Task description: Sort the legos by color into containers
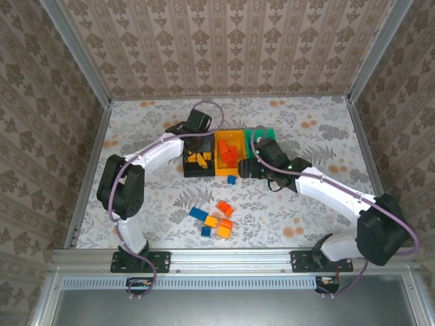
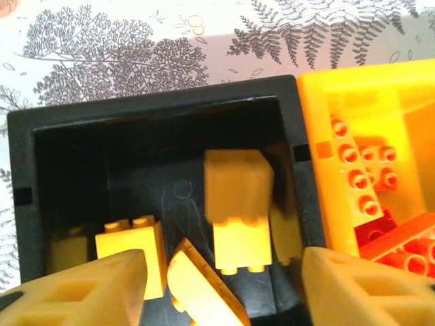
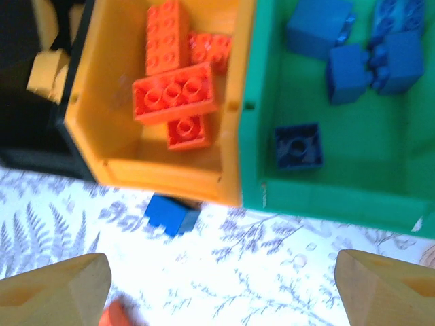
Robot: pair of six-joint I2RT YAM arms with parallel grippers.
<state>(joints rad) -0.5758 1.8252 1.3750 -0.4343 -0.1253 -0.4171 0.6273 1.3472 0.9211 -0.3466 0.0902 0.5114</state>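
Patterned wallpaper (image 1: 231, 47) closes in a tabletop (image 1: 326, 129) printed with ferns and flowers. The containers (image 1: 224, 171) form one row with its long axis left to right. The black bin (image 2: 156, 112) holds yellow legos (image 2: 238, 204), the orange-yellow bin (image 3: 163, 173) red-orange ones and the green bin (image 3: 340, 204) blue ones. Loose bricks (image 1: 216, 221) lie nearer the arms. The left pincer (image 2: 221, 288) stands parted over the black bin. The right pincer (image 3: 224, 292) is wide and holds nothing.
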